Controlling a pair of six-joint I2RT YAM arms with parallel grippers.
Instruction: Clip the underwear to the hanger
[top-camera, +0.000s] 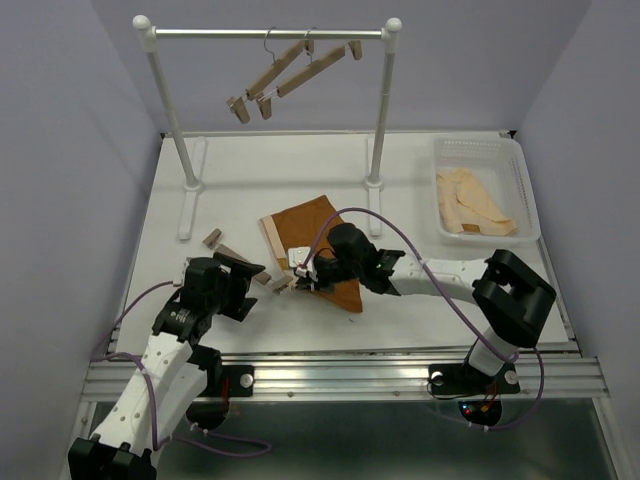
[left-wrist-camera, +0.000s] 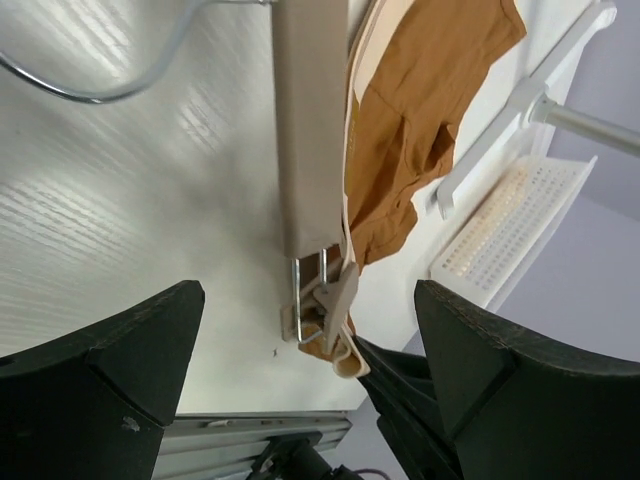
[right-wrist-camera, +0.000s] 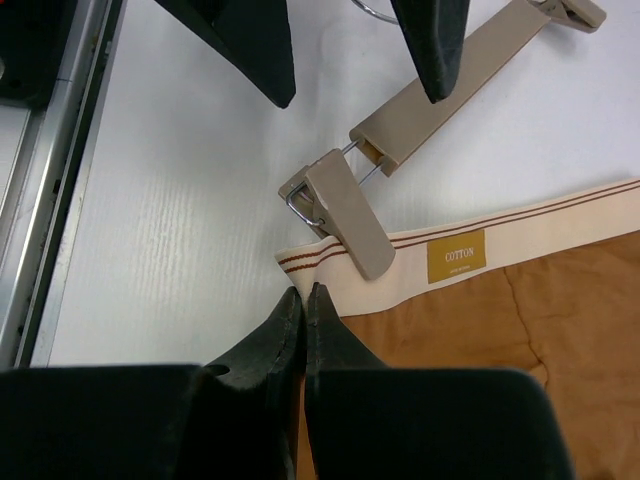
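Right claw (right-wrist-camera: 303, 302): jaws closed to a hairline gap, tips on the tan waistband at the corner of the underwear (right-wrist-camera: 450, 340); can't tell if fabric is pinched between them. Just past the tips, the end clip (right-wrist-camera: 340, 215) of the hanger (right-wrist-camera: 450, 75) lies across that waistband corner, next to the COTTON label (right-wrist-camera: 457, 255); can't confirm from the wrist views that the clip is biting the fabric. Left claw (left-wrist-camera: 310, 290): wide open, holding nothing, pointed at the hanger's wood bar and the same clip. Underwear is flat mid-table (top-camera: 430, 300), hanger angled off its near-left corner. Further out: rack (top-camera: 265, 32) at the back with two spare hangers (top-camera: 285, 70), white basket (top-camera: 480, 150) far right with cream garments (top-camera: 475, 205).
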